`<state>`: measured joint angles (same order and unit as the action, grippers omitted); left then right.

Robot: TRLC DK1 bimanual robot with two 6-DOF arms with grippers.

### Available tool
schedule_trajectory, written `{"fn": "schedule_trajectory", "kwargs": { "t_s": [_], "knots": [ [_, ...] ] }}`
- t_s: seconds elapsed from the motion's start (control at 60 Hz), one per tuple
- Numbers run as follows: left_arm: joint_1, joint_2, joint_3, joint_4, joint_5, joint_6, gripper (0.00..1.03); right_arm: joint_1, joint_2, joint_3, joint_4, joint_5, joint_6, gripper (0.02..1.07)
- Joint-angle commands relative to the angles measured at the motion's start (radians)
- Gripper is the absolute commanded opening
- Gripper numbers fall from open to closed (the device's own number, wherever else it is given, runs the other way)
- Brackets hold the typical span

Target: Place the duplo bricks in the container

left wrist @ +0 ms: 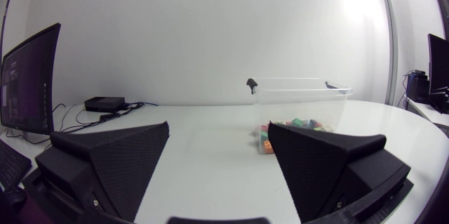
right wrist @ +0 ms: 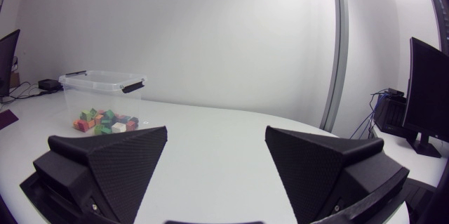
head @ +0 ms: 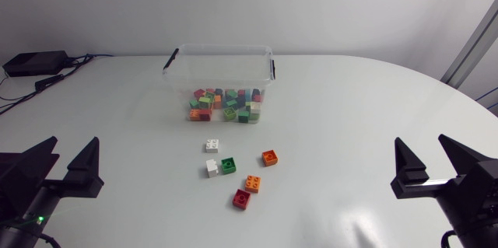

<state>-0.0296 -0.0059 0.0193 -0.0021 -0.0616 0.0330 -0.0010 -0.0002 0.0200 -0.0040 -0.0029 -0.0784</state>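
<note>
Loose duplo bricks [head: 227,165] lie on the table [head: 350,108] near the clear container [head: 220,77], itself part-filled with bricks. They sit between the left gripper [head: 75,142] and right gripper [head: 420,141], well apart from both. Each gripper's fingers are spread wide and hold nothing.

left claw [head: 74,151] spread wide, empty, right claw [head: 421,148] spread wide, empty

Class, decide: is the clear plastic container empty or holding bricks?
Holding bricks: many coloured duplo bricks cover the floor of the clear plastic container.

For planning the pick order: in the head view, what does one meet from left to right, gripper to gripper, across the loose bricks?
left gripper → two white bricks → green brick → red brick → nearer orange brick → farther orange brick → right gripper
</note>
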Motion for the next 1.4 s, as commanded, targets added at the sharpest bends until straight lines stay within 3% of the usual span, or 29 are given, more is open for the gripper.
{"fn": "schedule_trajectory", "kwargs": {
  "t_s": [0.0, 0.583, 0.85, 1.0, 1.1, 1.383],
  "knots": [
    [-0.003, -0.008, -0.018, 0.002, -0.001, -0.024, 0.98, 0.001, -0.004, -0.02, -0.005, -0.003, 0.017, 1.03],
    [-0.056, -0.008, 0.042, -0.01, -0.001, 0.001, 0.96, 0.01, 0.002, 0.043, 0.01, -0.003, 0.016, 1.03],
    [-0.058, 0.083, 0.169, -0.044, -0.001, 0.001, 0.93, 0.024, 0.161, 0.138, 0.05, -0.003, 0.016, 1.03],
    [-0.061, 0.262, 0.277, -0.084, -0.001, 0.01, 0.93, 0.049, 0.35, 0.21, 0.079, 0.004, 0.02, 1.02],
    [-0.11, 0.449, 0.358, -0.102, -0.001, 0.082, 0.85, 0.11, 0.447, 0.244, 0.085, 0.052, 0.026, 1.02],
    [-0.23, 0.862, 0.538, -0.222, -0.001, 0.088, 0.84, 0.256, 0.684, 0.368, -0.008, 0.149, 0.046, 1.02]
  ]
}}
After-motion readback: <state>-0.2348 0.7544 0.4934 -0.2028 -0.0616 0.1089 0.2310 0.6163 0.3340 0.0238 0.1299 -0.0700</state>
